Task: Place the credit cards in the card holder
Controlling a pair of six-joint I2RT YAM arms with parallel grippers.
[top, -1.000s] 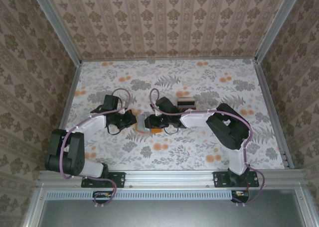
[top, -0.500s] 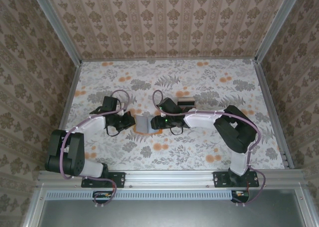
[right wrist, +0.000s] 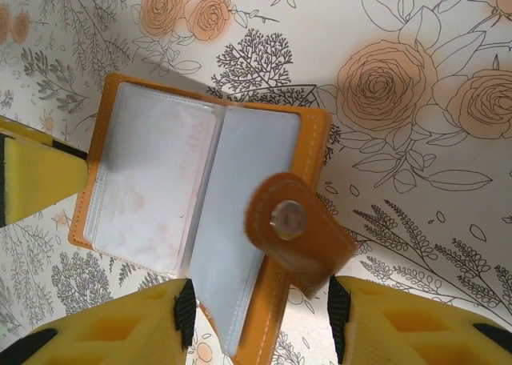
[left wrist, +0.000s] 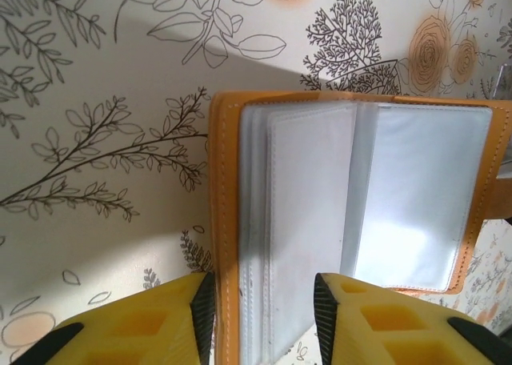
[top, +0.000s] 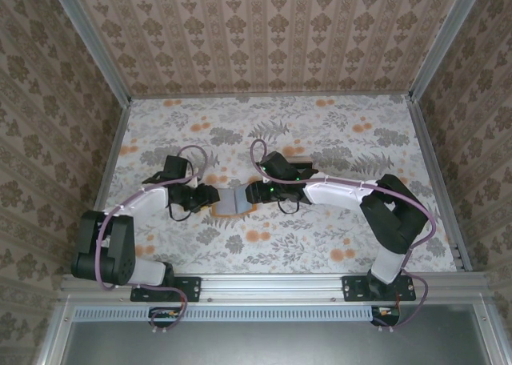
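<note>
The card holder (top: 234, 201), an orange folding case with clear grey sleeves, lies spread open on the flowered table between my two grippers. In the left wrist view its orange edge (left wrist: 224, 221) and sleeves run between my left gripper (left wrist: 262, 313), whose jaws stand apart. Over the holder's other cover (right wrist: 276, 301), my right gripper (right wrist: 260, 313) is open, with the snap tab (right wrist: 300, 233) sticking up, blurred, between the fingers. From above, the left gripper (top: 211, 198) and right gripper (top: 250, 194) flank the holder. The credit cards are hidden.
A small grey rack (top: 302, 162) peeks out behind my right wrist. Patterned walls and metal rails enclose the table (top: 336, 133). A yellow finger of the left gripper (right wrist: 36, 181) shows beside the holder.
The holder, already open with its grey sleeves up a second ago, still lies open. My left gripper has opened. The right arm has drawn back, with its elbow swung right.
</note>
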